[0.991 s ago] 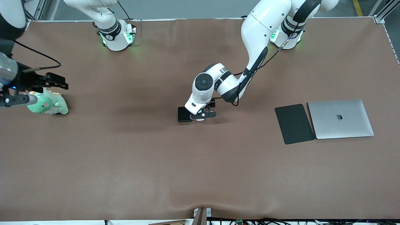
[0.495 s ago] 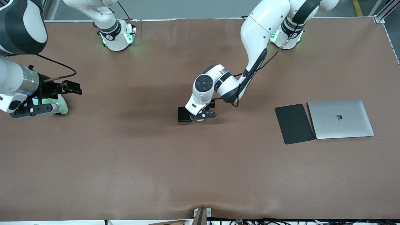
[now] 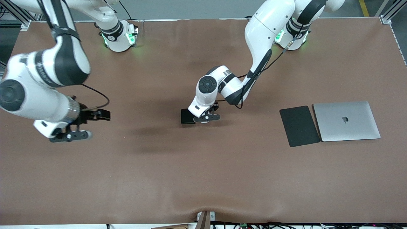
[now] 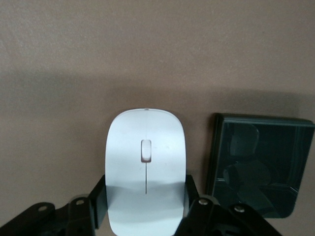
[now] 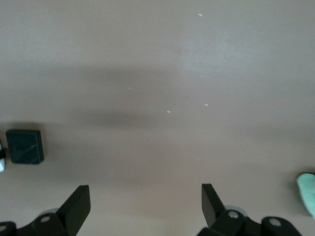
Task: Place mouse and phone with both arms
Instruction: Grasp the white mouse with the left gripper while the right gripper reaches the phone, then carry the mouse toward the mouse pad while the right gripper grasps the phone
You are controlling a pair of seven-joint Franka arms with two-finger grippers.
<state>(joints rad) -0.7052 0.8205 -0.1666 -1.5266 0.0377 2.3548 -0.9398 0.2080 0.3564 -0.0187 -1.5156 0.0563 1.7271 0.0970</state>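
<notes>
Brown matting covers the whole surface [image 3: 203, 178]. In the front view the left tool [image 3: 206, 118] is down at its middle, with the phone [image 3: 187, 116] lying just beside it toward the right arm's end; the mouse is hidden under the tool's body. A dark mouse pad [image 3: 299, 126] and a closed silver laptop [image 3: 346, 121] lie together well apart from it, toward the left arm's end, probably as the spot the things are meant for. The right tool [image 3: 70, 136] hangs over bare matting toward the right arm's end, well apart from the phone.

From the left wrist view, the left tool [image 4: 145, 211] has a finger against each flank of the mouse [image 4: 145, 177], clasping its rear end, while the mouse seems to rest flat. Gripping across the narrow width suits so smooth a shell. The phone [image 4: 258, 164] lies just beside the mouse, apart by a thin gap, so the nearer finger has little room.

Seen from the right wrist, the right tool [image 5: 145, 204] is spread wide and empty, with the phone [image 5: 24, 146] well off to one side; I judge it is bound there. A scrap of pale green [image 5: 307, 191] shows at the edge.
</notes>
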